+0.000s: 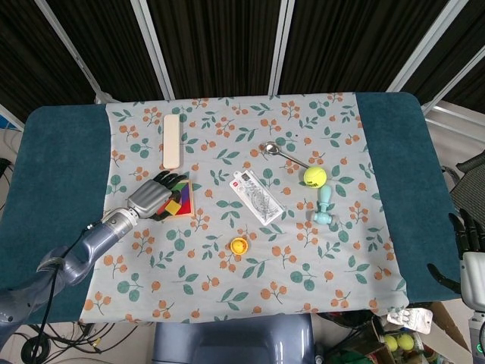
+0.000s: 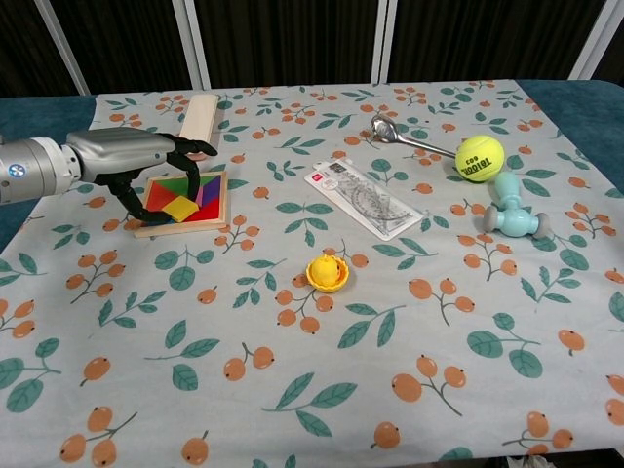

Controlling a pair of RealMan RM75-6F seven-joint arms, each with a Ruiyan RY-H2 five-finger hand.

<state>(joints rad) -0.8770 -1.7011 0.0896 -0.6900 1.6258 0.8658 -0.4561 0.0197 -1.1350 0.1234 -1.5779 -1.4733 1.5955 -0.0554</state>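
On the left part of the tabletop (image 2: 409, 390), the tangram puzzle (image 2: 187, 202) lies flat under the left hand (image 2: 146, 161), whose fingers arch apart over it (contact unclear); the right hand (image 1: 468, 246) hangs off-table, fingers apart.

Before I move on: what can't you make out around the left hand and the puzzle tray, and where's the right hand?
- Fingertip contact: in the head view the left hand covers the puzzle tray's left part; in the chest view its fingers hide the tray's far-left corner.
- Right hand: cut off by the head view's right edge, absent from the chest view; its pose is unclear.
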